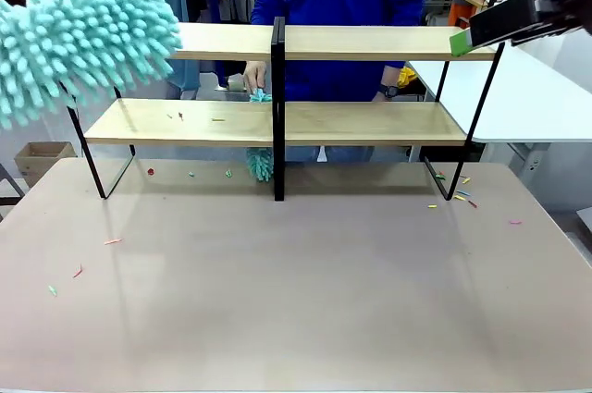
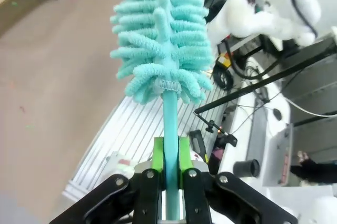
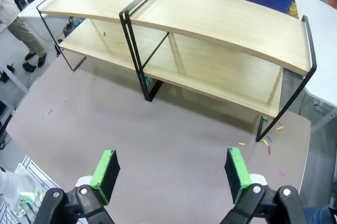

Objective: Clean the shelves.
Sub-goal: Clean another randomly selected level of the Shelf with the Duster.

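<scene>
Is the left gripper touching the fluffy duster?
Touching. In the left wrist view, the green pads of the left gripper squeeze the handle of the duster from both sides.

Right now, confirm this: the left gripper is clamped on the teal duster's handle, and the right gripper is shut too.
Wrong on the right gripper: it is open, green pads wide apart, nothing between them, as the right wrist view shows. The left gripper does clamp the teal duster by its handle.

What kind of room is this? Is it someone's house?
Probably not a house. It looks like a robot lab or workshop. The robot's left hand grips a fluffy teal duster, the shelves stand on a big work table, and tangled cables hang beside it.
</scene>
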Controlling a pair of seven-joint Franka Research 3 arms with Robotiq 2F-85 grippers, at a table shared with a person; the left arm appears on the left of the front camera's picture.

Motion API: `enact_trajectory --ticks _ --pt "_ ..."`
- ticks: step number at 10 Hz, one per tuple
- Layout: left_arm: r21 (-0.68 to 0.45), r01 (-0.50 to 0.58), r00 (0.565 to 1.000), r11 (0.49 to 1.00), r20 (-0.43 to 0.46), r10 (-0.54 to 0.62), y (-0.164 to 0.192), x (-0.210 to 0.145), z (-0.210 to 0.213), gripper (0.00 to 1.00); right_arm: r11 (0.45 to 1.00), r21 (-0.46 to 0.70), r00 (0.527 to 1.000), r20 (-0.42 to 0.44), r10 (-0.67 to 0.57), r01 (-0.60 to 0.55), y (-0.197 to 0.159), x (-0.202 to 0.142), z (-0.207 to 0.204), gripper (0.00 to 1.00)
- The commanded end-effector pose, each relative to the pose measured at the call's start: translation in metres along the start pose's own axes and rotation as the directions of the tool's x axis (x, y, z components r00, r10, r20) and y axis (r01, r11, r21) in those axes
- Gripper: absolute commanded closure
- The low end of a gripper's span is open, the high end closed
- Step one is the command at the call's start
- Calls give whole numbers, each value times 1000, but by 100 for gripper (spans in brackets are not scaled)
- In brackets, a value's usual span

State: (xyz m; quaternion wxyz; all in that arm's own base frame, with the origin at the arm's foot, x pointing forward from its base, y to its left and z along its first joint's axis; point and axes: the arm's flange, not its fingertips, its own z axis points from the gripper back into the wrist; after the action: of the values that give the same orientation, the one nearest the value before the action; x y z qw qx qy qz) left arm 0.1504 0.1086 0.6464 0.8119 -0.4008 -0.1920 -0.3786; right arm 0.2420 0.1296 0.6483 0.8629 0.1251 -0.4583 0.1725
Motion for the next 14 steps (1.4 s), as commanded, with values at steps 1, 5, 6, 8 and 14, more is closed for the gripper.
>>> enact_trajectory --ticks 1,5,6,8,14 --pt "15 34 997 999 -64 -33 -8 -4 -15 87 1000 -7 1000 3 -11 11 1 0 0 0" --pt "192 -45 996 980 -69 59 11 10 -61 87 1000 -7 1000 3 -11 11 1 0 0 0" --pt "188 -63 993 980 -91 81 19 21 -86 87 1000 -7 1000 3 -11 11 1 0 0 0" --pt "271 -133 975 953 -134 175 46 37 -147 87 1000 -7 1000 3 -11 11 1 0 0 0" --pt "343 -196 970 919 -68 232 69 56 -174 87 1000 -7 1000 3 -11 11 1 0 0 0"
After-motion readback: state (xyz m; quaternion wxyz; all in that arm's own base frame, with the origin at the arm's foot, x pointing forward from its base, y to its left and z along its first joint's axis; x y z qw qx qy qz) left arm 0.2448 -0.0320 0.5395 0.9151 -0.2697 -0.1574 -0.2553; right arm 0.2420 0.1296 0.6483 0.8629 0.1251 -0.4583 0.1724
